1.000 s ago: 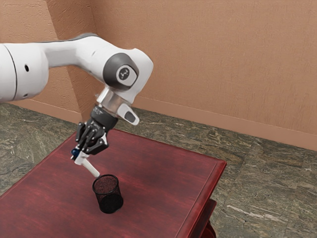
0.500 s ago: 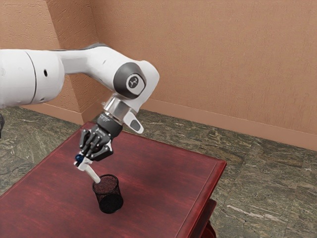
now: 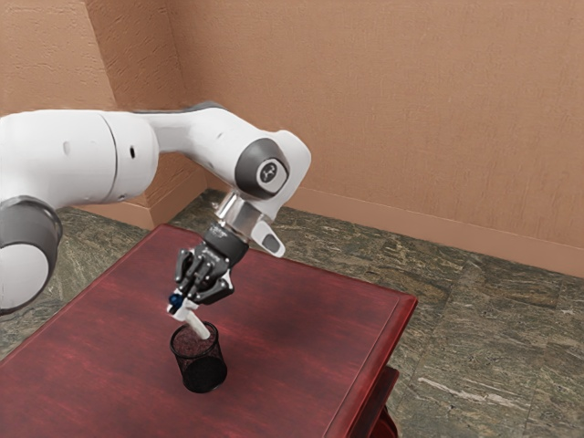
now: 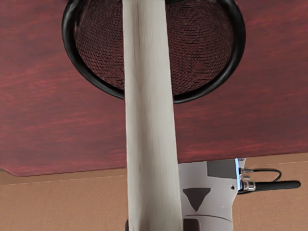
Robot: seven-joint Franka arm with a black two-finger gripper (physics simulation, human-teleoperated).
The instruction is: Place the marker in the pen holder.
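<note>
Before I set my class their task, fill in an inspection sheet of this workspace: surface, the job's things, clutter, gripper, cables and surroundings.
Surface: dark red table with a streaky finish.
Pen holder: black mesh cup, standing upright on the table.
Marker: pale barrel, dark blue at its upper end; tilted, its lower end at the cup's opening. Whether that end is below the rim, I cannot tell.
Clutter: nothing seen.
Gripper: my gripper is closed on the marker, above the cup.
Cables: a thick black cable and a thin black lead, beside a white robot part beyond the table's edge.
Surroundings: tan textured wall; dark, stone-patterned floor.
</note>
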